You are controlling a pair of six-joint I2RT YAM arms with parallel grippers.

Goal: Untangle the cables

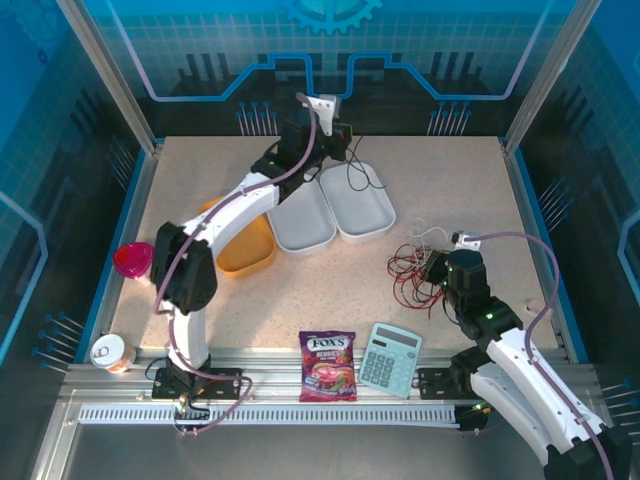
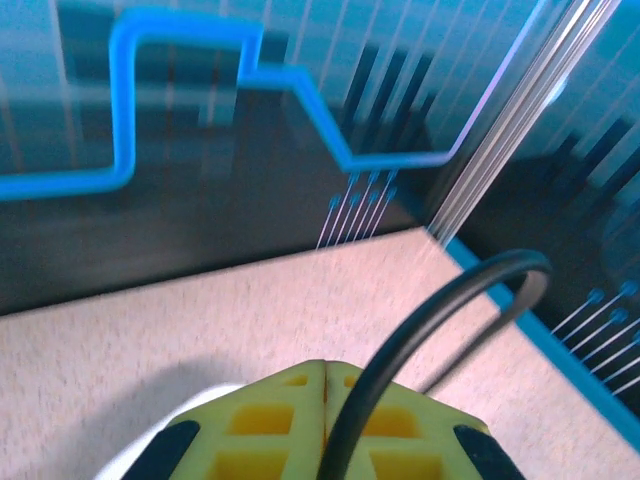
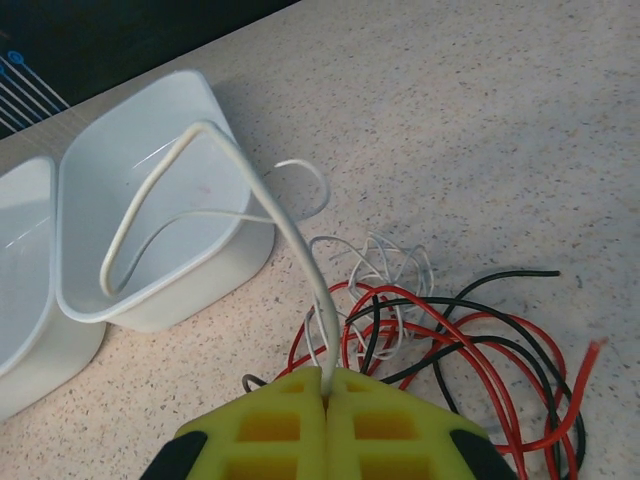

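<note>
A tangle of red, black and whitish cables lies on the table right of centre, and in the right wrist view its red and black loops spread just ahead of the fingers. My right gripper is shut on a white cable, which rises from the jaws and arcs over the table by the tangle. My left gripper is raised at the back of the table and is shut on a black cable. That black cable hangs in a loop down to the right white tray.
Two white trays sit side by side mid-table, an orange tray to their left. A pink bowl and a cup stand at the left edge. A candy bag and a calculator lie near the front rail.
</note>
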